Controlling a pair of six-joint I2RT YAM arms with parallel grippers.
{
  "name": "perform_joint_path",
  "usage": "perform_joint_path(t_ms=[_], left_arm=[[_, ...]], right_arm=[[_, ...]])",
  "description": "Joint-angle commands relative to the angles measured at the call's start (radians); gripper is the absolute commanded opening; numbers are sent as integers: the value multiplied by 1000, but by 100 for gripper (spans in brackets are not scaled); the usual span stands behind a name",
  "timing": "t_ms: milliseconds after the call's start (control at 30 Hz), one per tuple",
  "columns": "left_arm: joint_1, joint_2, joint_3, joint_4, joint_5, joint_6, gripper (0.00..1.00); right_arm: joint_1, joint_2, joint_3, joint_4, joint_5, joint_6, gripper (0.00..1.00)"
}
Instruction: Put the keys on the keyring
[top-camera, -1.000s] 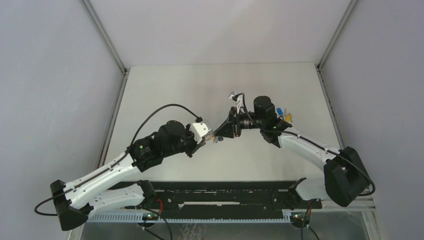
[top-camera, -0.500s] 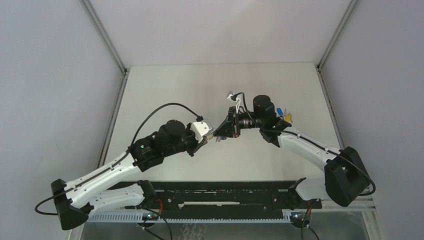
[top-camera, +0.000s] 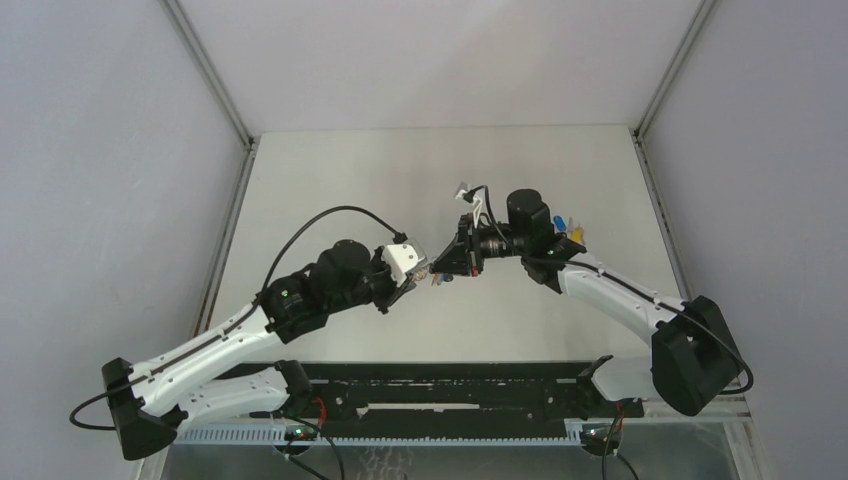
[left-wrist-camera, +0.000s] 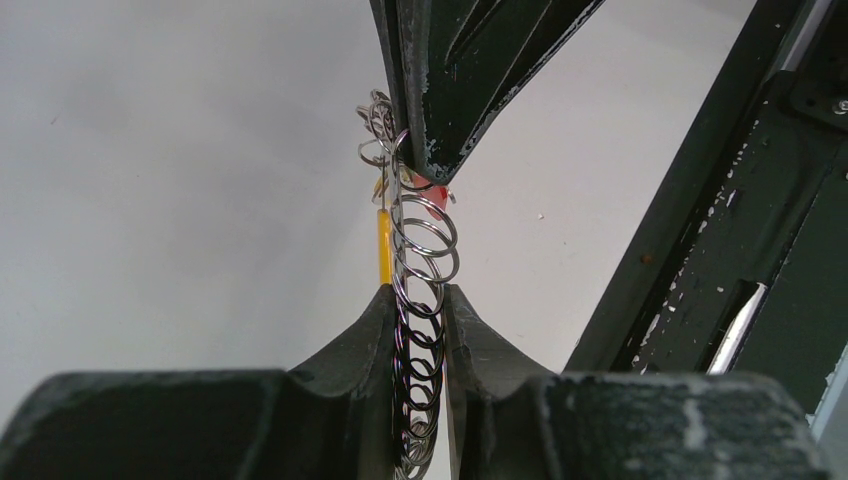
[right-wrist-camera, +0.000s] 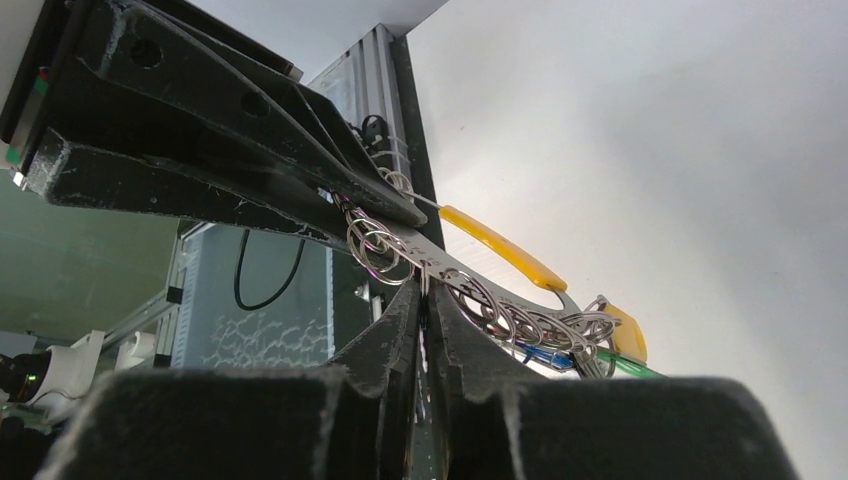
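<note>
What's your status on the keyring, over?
Left gripper shut on keyring. Right gripper shut on it too. Keys loose on table, right of right gripper. Nothing seen blocking.

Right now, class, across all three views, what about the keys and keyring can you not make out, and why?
Top external: the keyring is too small to show its rings.
Top external: the keys are partly hidden behind the right arm; number unclear.
Left wrist: the keyring's lower end vanishes between the fingers of the left claw.
Right wrist: the right claw covers the coloured pieces' ends.
</note>
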Motion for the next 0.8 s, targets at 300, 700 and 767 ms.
perform_joint_path(t_ms=[300,700,767], left_arm=[[-3,-16,27,53,48,-4,0],[-4,-8,34,42,72,0,0],[-4,-7,34,38,72,2,0]], right_arm=[[-4,-49,39,13,2,-15,9],[-7,-50,40,6,6,-15,9],[-7,-46,43,-1,8,-16,9]])
